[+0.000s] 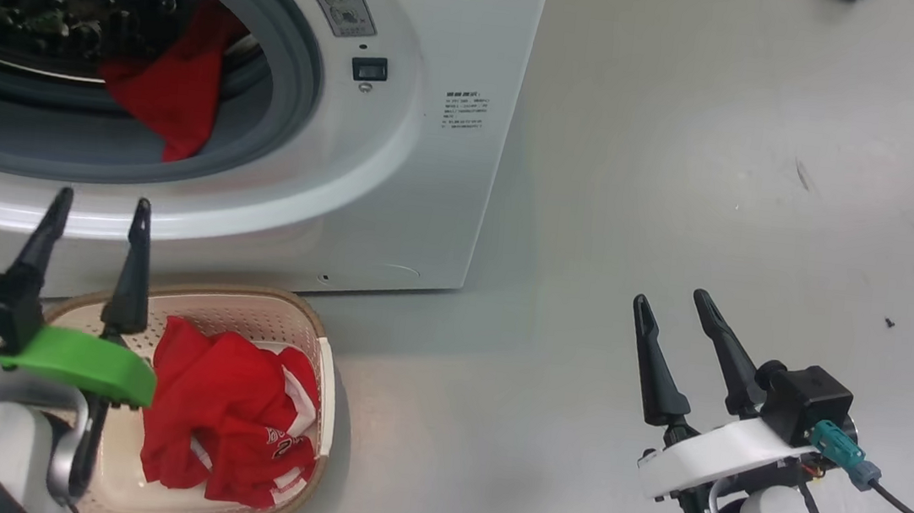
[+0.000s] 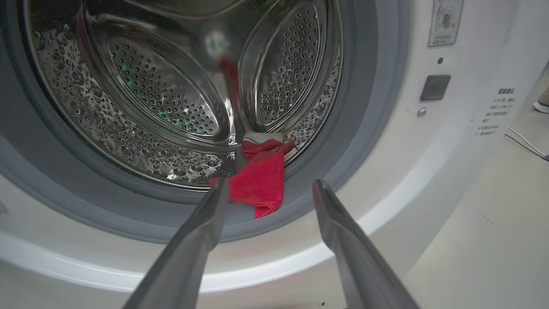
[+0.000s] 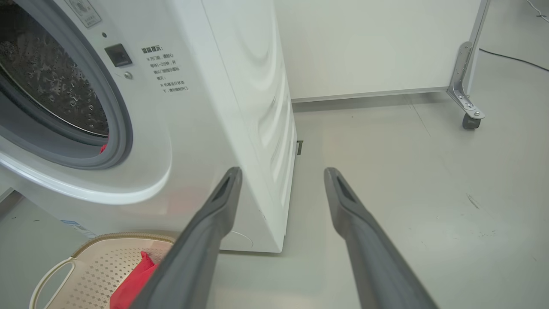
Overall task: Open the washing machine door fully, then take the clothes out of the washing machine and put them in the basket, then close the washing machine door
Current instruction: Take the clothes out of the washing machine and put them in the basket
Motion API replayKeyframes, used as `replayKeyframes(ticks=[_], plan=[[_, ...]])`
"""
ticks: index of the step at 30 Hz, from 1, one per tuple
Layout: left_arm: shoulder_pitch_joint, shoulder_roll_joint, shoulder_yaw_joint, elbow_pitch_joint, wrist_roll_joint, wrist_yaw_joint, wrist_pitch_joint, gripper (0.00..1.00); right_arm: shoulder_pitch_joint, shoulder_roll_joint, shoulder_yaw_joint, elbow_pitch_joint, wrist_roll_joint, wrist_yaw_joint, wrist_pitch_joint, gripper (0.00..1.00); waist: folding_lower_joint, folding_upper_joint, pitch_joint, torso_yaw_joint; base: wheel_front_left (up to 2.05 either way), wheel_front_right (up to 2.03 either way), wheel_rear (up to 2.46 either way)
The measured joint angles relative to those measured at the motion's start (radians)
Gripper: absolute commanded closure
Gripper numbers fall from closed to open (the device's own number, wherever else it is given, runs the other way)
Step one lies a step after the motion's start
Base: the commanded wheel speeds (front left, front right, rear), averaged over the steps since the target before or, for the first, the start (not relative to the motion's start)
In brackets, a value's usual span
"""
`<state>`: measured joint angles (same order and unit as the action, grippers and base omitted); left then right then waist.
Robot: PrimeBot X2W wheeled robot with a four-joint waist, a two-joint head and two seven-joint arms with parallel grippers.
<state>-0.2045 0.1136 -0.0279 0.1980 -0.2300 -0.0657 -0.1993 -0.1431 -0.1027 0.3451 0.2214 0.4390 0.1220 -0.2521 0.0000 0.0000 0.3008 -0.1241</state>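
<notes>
reaching in looks like the next move. left gripper (image 1: 103,204) is spread wide and empty, hovering above the basket (image 1: 306,317), which holds a red garment pile (image 1: 228,411). one red garment (image 2: 259,180) lies almost straight ahead along its fingers, draped from the drum over the grey seal (image 2: 300,210) at the washing machine (image 1: 399,157) mouth's lower right, long axis hanging down. right gripper (image 1: 671,300), also spread and empty, sits well apart over the floor. left arm is nearer.
</notes>
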Motion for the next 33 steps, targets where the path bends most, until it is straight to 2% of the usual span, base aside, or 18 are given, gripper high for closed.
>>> replayKeyframes(ticks=[8, 16, 25, 33], plan=[[-0.165, 0.056, 0.066, -0.007, -0.052, 0.0, 0.106, 0.0, -0.06, 0.001, 0.018, -0.024, 0.0, 0.0, 0.0, 0.0, 0.0, 0.0, 0.106, -0.039, 0.0, 0.0, 0.0], [-0.336, 0.096, 0.127, 0.048, -0.127, 0.0, 0.231, 0.0, -0.105, 0.007, 0.03, -0.028, 0.002, 0.0, 0.0, 0.0, 0.0, 0.0, 0.197, -0.089, 0.0, 0.0, 0.0], [-0.517, 0.151, 0.121, 0.168, -0.15, -0.002, 0.38, 0.0, -0.136, 0.01, 0.04, -0.029, 0.002, 0.0, 0.0, 0.0, 0.0, 0.0, 0.271, -0.148, 0.0, 0.0, 0.0], [-0.614, 0.157, 0.111, 0.265, -0.17, -0.01, 0.449, 0.0, -0.146, 0.012, 0.047, -0.029, 0.002, 0.0, 0.0, 0.0, 0.0001, 0.0, 0.306, -0.173, 0.0, 0.0, 0.0]])
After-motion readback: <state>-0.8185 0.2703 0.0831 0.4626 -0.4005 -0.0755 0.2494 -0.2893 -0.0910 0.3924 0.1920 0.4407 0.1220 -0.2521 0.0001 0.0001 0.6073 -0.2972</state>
